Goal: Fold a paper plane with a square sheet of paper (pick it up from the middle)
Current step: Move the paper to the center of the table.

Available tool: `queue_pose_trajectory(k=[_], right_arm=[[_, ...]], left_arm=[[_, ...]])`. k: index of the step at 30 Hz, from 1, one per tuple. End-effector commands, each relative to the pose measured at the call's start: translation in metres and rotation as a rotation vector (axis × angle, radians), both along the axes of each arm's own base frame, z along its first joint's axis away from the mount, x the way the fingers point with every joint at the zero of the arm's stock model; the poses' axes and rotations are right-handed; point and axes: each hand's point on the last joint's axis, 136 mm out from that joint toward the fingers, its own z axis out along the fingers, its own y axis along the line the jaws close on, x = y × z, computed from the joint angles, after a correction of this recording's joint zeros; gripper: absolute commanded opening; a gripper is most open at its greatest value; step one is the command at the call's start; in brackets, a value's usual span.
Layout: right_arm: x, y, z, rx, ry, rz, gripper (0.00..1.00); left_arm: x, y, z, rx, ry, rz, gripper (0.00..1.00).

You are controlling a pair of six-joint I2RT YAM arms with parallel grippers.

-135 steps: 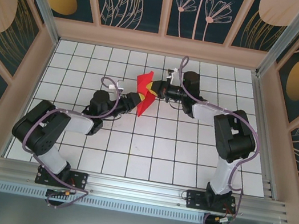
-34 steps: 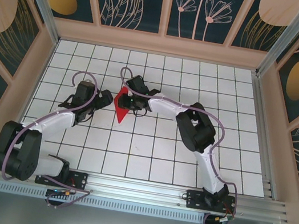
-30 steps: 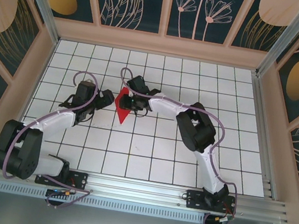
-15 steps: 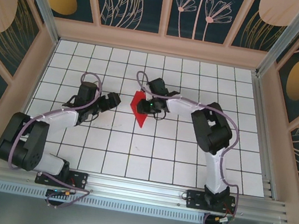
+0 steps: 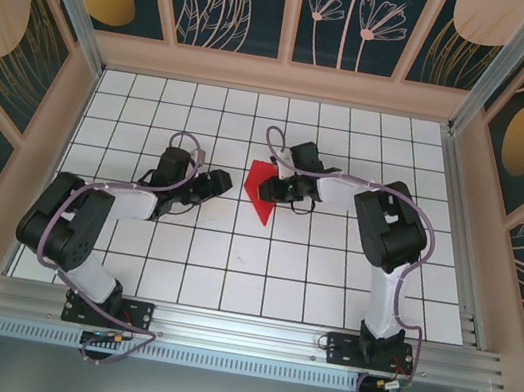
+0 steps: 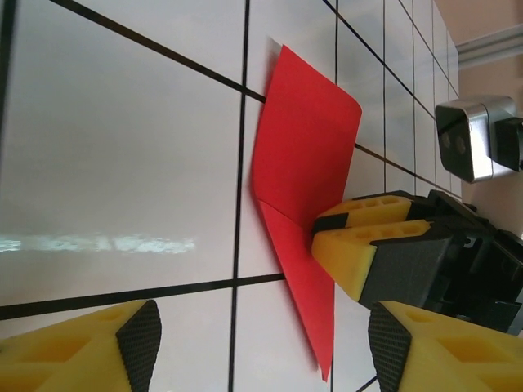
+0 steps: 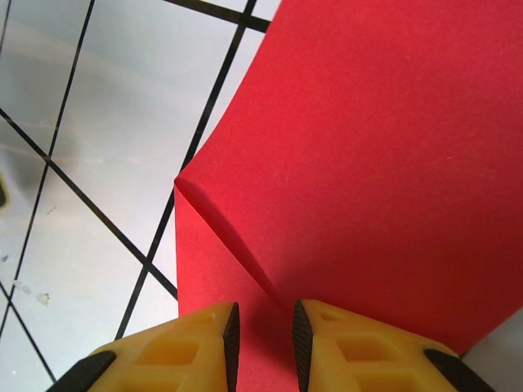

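Red paper (image 5: 261, 188): thin, light, floppy; hold best at crease. Right gripper (image 7: 263, 331) is part open around that crease. Left gripper (image 5: 220, 186), 9 o'clock of paper, parted, empty.

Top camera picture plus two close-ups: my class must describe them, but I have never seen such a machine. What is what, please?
The machine is two robot arms bolted at the near edge of a white tiled table. The wide picture looks down from above and behind them. Each close-up comes from a camera on one arm's wrist, so that arm's own yellow fingers show at the bottom. The one loose thing is a red paper, creased into a pointed wedge. The right pincer is part open around it, near a crease. The left pincer is open and empty, a little short of the paper.
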Motion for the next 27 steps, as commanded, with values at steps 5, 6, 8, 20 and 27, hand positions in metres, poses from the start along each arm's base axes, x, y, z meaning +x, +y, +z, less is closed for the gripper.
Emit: queue_pose_trajectory(k=[5,6,8,20,27], right_arm=[[-0.002,-0.015,0.004,0.064,0.056,-0.036,0.29],[-0.002,-0.015,0.004,0.065,0.058,-0.038,0.29],[-0.002,-0.015,0.004,0.072,0.057,-0.035,0.28],[-0.002,-0.014,0.005,0.100,0.070,-0.041,0.28],[-0.003,-0.014,0.004,0.102,0.074,-0.042,0.28]], left_arm=[[0.023,-0.034,0.013,-0.088,-0.026,-0.004,0.56],[0.025,-0.037,0.008,-0.085,-0.013,-0.006,0.55],[0.026,-0.043,0.005,-0.086,-0.004,-0.016,0.53],[0.029,-0.062,-0.019,-0.059,0.055,-0.047,0.50],[0.031,-0.069,-0.024,-0.064,0.067,-0.065,0.46]])
